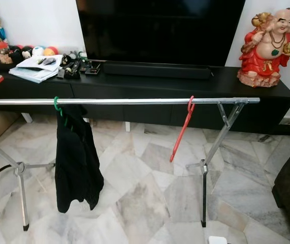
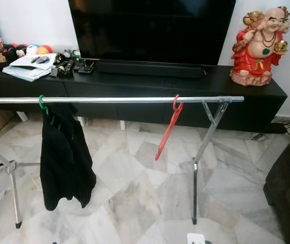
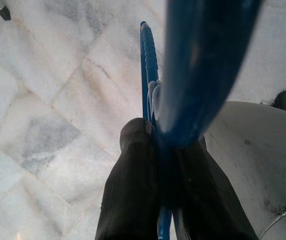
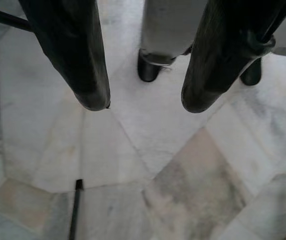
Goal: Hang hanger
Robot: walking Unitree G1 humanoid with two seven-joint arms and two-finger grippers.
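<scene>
Head views: bright, even indoor light, sharp | TV [image 1: 160, 30]: dark, faint reflections | floor [image 1: 145, 193]: soft shadows under rail [image 1: 124, 101] | left wrist view: blue hanger [image 3: 203, 70] blurred, too close | right wrist view: fingers [image 4: 72, 55] soft, tiles in focus

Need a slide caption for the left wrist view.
Left gripper shut on blue hanger above marble floor.
</scene>
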